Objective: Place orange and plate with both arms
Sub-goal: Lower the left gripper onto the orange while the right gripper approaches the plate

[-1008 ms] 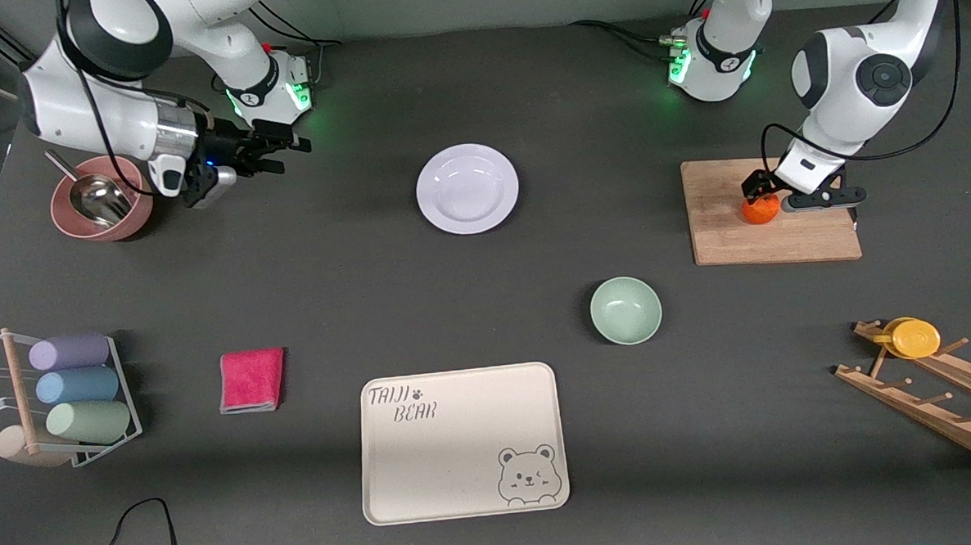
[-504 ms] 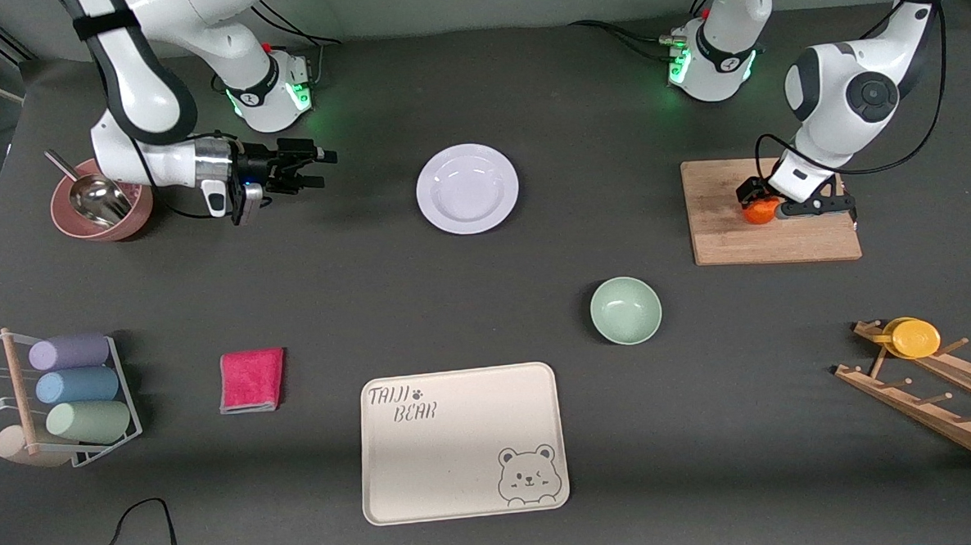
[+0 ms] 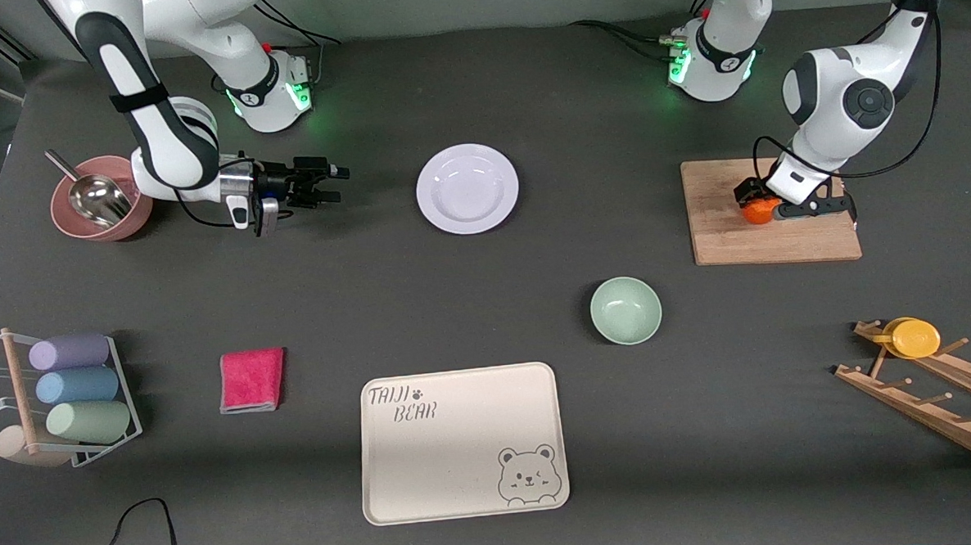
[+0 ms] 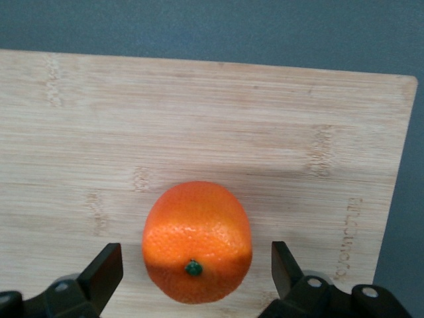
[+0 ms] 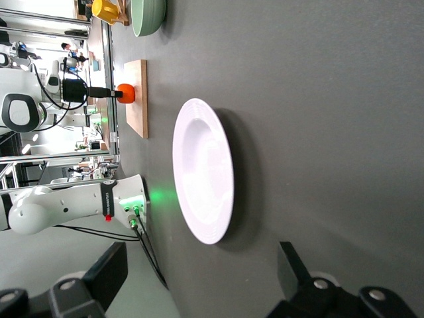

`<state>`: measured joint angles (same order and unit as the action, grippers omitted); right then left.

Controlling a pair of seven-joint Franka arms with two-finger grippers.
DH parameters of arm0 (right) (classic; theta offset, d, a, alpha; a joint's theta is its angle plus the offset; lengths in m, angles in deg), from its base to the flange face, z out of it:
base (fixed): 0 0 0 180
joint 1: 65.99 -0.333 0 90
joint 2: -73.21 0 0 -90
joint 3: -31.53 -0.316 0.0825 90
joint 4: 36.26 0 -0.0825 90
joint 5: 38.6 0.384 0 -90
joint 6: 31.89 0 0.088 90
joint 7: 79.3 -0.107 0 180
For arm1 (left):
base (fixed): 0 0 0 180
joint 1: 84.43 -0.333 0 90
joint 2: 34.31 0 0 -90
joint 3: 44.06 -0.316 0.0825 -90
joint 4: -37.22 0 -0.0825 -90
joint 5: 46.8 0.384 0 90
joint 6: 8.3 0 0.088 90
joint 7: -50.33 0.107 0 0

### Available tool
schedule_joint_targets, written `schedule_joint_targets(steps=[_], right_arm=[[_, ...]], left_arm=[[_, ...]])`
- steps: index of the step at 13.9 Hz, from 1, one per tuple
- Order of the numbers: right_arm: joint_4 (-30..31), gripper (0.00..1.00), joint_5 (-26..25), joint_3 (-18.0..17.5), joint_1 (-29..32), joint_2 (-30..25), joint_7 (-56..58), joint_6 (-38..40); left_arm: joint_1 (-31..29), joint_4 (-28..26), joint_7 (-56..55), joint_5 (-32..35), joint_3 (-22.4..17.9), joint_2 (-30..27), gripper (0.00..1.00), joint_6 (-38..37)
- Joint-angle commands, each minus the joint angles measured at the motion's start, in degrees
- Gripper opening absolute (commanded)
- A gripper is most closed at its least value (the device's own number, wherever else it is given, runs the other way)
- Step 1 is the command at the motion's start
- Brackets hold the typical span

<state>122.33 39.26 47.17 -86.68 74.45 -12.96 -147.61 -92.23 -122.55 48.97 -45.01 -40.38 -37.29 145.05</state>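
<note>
- The left gripper [image 3: 777,205] is low over a wooden cutting board [image 3: 730,237] at the left arm's end of the tabletop [image 3: 487,305]. Its fingers [image 4: 106,268] stand apart on either side of the orange [image 3: 758,210], with a visible gap on each side in the left wrist view.
- The orange [image 4: 197,242] sits on the board, with its green stem end turned toward the wrist camera.
- In the front view, the gripper body covers part of the orange, so only its left and lower part shows there.
- The right gripper [image 3: 330,183] is held sideways above the tabletop, jaws apart and holding nothing. It points toward the plate [image 3: 467,188], which lies at 3 o'clock from it in the front view, with bare tabletop between them.
- The plate [image 5: 202,171] lies flat, in the middle stretch of the tabletop, well apart from the board.
- At 9 o'clock from the right gripper is a pink bowl [image 3: 102,209] holding a metal scoop [image 3: 101,197].
- A mint-green bowl [image 3: 626,310] sits at about 5 o'clock from the plate, nearer the front camera.
- A cream tray [image 3: 463,442] printed with a bear lies at 6 o'clock from the plate.
- A pink cloth [image 3: 252,380] lies beside the tray, toward the right arm's end.
- A wire rack of pastel cups [image 3: 73,397] and a wooden peg rack with a yellow cup [image 3: 914,337] stand at the two ends; the peg rack is cut off by the picture's edge.
</note>
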Motion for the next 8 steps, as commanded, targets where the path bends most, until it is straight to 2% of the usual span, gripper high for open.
schedule_joint_targets(steps=[1,3,6,7,8], right_arm=[[-0.5,1.0,6.1,0.4,-0.3,6.5,8.3,3.9],[-0.6,1.0,9.3,0.4,-0.2,10.2,13.1,5.2],[-0.7,1.0,9.7,0.4,-0.2,11.7,13.9,5.2],[-0.8,1.0,9.7,0.4,-0.2,12.0,13.9,5.2],[-0.8,1.0,9.7,0.4,-0.2,12.7,14.3,5.2]], left_arm=[[-0.7,-1.8,-0.4,0.5,0.2,0.1,1.0,2.3],[-0.7,-1.9,-0.4,0.1,0.2,0.4,1.0,2.4],[-0.7,-1.9,-0.4,0.0,0.2,0.5,0.98,2.3],[-0.7,-1.9,-0.4,0.0,0.2,0.6,0.96,2.3],[-0.6,-1.9,-0.3,0.0,0.2,0.7,0.89,2.3]])
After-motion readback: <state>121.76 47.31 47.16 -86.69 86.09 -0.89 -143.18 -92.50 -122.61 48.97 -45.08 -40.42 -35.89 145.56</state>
